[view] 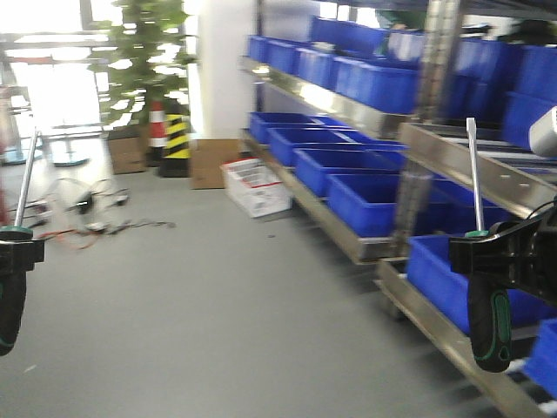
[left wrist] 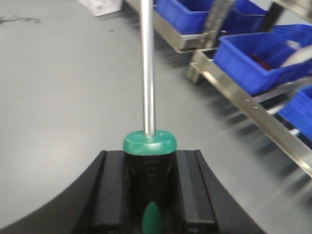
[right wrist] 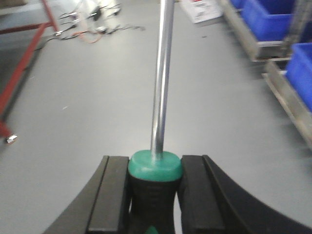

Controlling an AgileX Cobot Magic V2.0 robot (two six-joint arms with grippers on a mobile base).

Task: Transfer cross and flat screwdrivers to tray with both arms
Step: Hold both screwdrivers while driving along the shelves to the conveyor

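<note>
Counted two screwdrivers and two hands. Found the left hand [left wrist: 148,163] clamped shut on the black-and-green handle of the first screwdriver [left wrist: 148,112], fingers [left wrist: 111,195] pressed to both sides just under the green collar, steel shaft running straight up out of frame. Found the right hand [right wrist: 155,170] gripping the second screwdriver [right wrist: 159,117] the same way, shaft leaning slightly. Noted in the left wrist view the rack [left wrist: 243,103] close beside the shaft, several blue bins [left wrist: 253,58] sitting on it. Noted in the right wrist view, and not in the left, a red frame [right wrist: 24,68] on the side away from the rack and a tangle of cables [right wrist: 97,29] on the floor. Saw only in the front view both screwdrivers at once: one close in front of the rack, the other well apart from it over bare grey floor, handle butts showing below the fingers, shafts rising above. Could not settle from that view which hand is left and which right. Logged in the front view one white box [view: 257,187] on the floor just beside the rack, two brown cartons [view: 213,164], one red-and-white cone [view: 157,126] and one plant [view: 148,52], all further from the rack. Could not fix a bin total: too blurred, though well over ten.
</note>
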